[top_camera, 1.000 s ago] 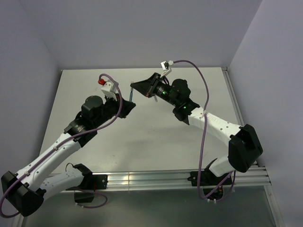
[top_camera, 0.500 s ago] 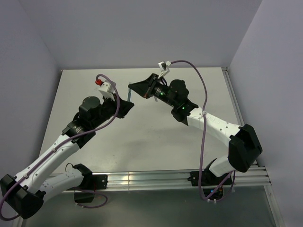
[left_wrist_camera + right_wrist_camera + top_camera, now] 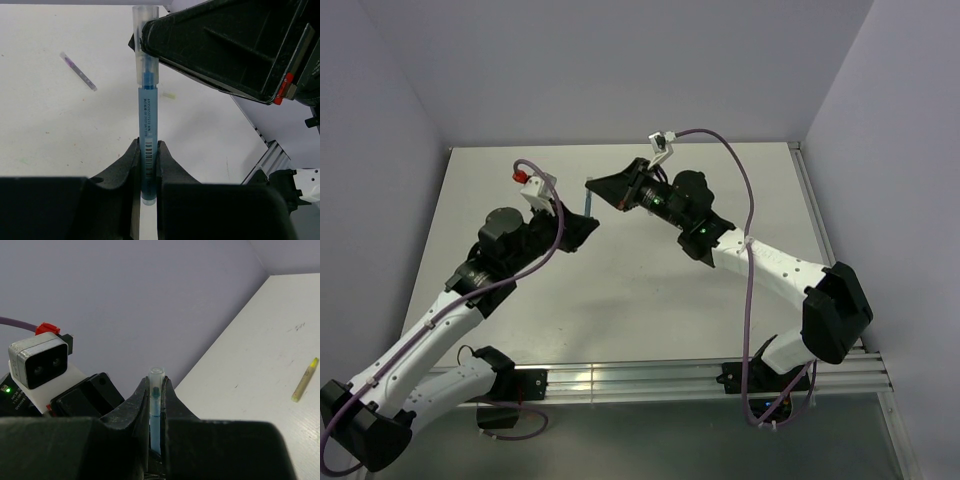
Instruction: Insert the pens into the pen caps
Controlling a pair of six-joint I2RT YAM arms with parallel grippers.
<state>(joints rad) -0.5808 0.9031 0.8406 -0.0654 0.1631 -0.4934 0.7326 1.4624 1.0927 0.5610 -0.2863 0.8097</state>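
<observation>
My left gripper is shut on the lower barrel of the blue pen, which stands upright between its fingers. A clear pale pen cap sits over the pen's tip. My right gripper is shut on that pen cap, and the blue tip shows inside it. In the top view the two grippers meet at the blue pen above the back middle of the table. The grey-purple pen lies on the table. The yellow pen lies on the table too. The other caps are not clearly visible.
A small pale yellowish piece lies on the white table past the blue pen. Purple-grey walls close the back and sides. A metal rail runs along the near edge by the arm bases.
Both grippers have drifted a little to the left together, still joined at the blue pen and cap.
</observation>
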